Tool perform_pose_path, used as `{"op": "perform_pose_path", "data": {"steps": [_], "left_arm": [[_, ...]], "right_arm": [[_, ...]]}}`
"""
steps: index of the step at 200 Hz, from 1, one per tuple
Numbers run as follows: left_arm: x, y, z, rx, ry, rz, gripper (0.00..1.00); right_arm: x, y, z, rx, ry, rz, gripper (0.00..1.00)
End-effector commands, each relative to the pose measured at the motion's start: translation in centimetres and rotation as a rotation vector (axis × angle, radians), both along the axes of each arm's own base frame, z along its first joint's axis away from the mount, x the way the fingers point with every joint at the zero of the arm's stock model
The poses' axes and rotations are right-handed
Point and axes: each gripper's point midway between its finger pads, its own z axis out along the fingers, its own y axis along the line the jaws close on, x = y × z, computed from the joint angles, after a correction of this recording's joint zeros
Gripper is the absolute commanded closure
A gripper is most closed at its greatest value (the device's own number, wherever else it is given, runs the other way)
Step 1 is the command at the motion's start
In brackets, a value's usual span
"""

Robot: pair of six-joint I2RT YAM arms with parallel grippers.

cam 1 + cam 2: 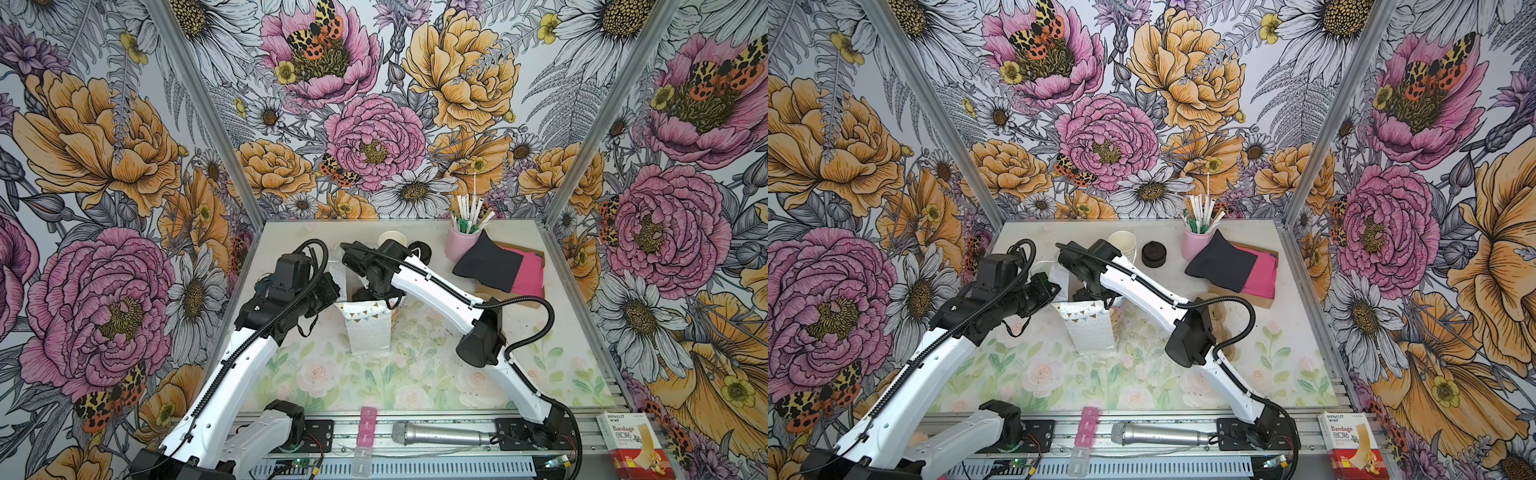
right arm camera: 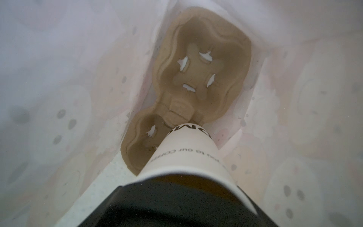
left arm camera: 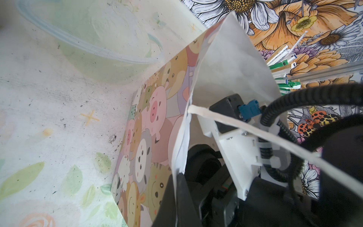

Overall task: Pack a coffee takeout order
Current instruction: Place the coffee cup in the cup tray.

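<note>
White paper cup (image 2: 186,157) is gripped by your right hand (image 1: 374,296) inside the bag (image 1: 368,328), over the brown carrier (image 2: 202,78) — the left hand (image 3: 179,180) pinches the bag's rim. Next, I judge: lower it straight into a pocket; lid (image 1: 1153,253) and black napkin (image 1: 1221,266) wait on the table (image 1: 457,374).

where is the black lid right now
In a top view the black lid sits at the back, between the white paper cups and the pink straw cup.
</note>
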Motion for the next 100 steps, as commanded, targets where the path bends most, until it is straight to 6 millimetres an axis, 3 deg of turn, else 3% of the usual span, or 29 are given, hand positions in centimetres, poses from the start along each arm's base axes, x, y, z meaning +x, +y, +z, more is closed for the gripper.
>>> {"op": "perform_pose_path", "data": {"steps": [1,100], "left_arm": [[0.0,1.0,0.2,0.043,-0.016,0.026,1.00],[0.0,0.7,0.1,0.048,-0.014,0.016,1.00]], "right_arm": [[-0.2,-0.9,0.0,-0.031,0.021,-0.041,0.49],[-1.9,-0.1,-4.5,-0.103,0.123,0.042,0.46]]}}
